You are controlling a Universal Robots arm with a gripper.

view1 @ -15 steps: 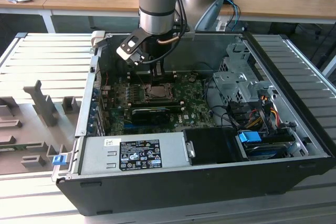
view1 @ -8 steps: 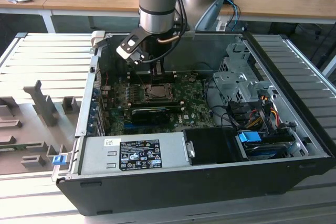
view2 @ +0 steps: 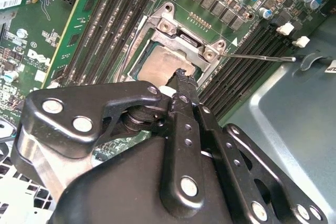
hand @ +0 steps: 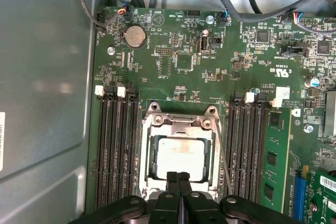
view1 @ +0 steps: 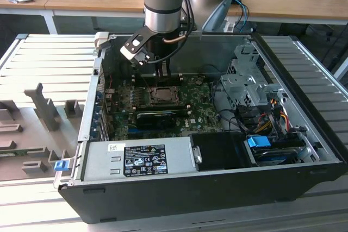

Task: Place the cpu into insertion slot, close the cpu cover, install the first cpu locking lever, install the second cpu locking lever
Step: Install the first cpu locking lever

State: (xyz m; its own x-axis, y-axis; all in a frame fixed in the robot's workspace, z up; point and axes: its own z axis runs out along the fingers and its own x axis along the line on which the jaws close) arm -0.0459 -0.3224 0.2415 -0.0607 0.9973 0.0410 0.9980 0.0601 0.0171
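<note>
Gripper (hand: 178, 178) is fully closed, the two fingertips (hand: 171, 179) pressed flat together with nothing between them. Both wrist views agree on that.

The tips hang a few centimetres above the socket (hand: 153, 156), clear of the board.

The chip (hand: 180, 156) is in the socket, below the tips, its pale face up and square to the rim. The cover (hand: 179, 125) is down over it, and the chip shows through the middle opening. The cover's hinge end is on the far side of the chip from the gripper.

A thin lever rod (view2: 257, 56) comes off the far corner of the cover and runs out over the memory slots (view2: 239, 80) beside the gripper, toward the grey case wall (view2: 294, 129). In the first wrist view the lever (hand: 224, 161) lies between the socket and the slots. I can't tell if it is latched.

Black memory slots (hand: 113, 150) flank the socket on both sides of the gripper. A coin battery (hand: 135, 36) is well beyond the cover, near the far edge of the board.

In the exterior view the gripper (view1: 162, 77) hangs straight down into the open case (view1: 179, 194), directly over the chip (view1: 163, 95). The graphics card (view1: 157, 117) is just past the socket on the camera's side. The power supply (view1: 138, 158) is further out the same way.
</note>
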